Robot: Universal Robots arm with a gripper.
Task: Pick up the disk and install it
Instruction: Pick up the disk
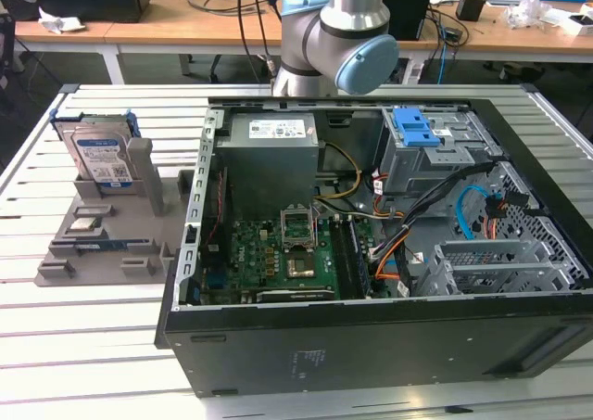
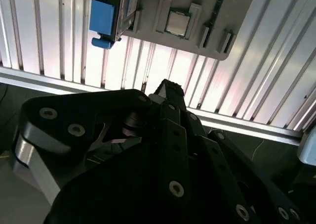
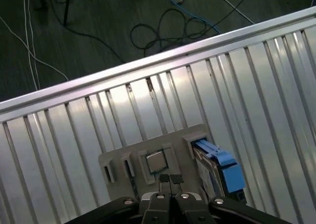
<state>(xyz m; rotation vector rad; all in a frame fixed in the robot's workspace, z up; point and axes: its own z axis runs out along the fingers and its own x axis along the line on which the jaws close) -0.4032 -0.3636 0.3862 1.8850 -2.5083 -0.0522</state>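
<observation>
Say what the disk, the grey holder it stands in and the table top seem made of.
The disk: silver metal with a dull sheen, paper-like label, glossy blue frame, likely plastic. The grey holder: matte, uniform, blocky ribs, probably moulded or printed plastic. The table top: bright grooved slats with soft glare, apparently aluminium.

In exterior view, arm (image 1: 357, 3) showing as polished silver tube, running into rounded grey joint housings (image 1: 310, 44). Light-blue round cap (image 1: 367, 65) closing off one joint end; second blue cap (image 1: 298, 0) peeking out beside tube. In both wrist views, gripper (image 3: 171, 179) showing matt black: flat angular link bars (image 2: 197, 150) overlapping. Silver screw heads (image 2: 176, 187) dotting links at pivots. Black fingers (image 3: 165, 180) ending in small ribbed pads. In second wrist view, brushed-silver bracket (image 2: 27, 152) gleaming at gripper's side.
</observation>
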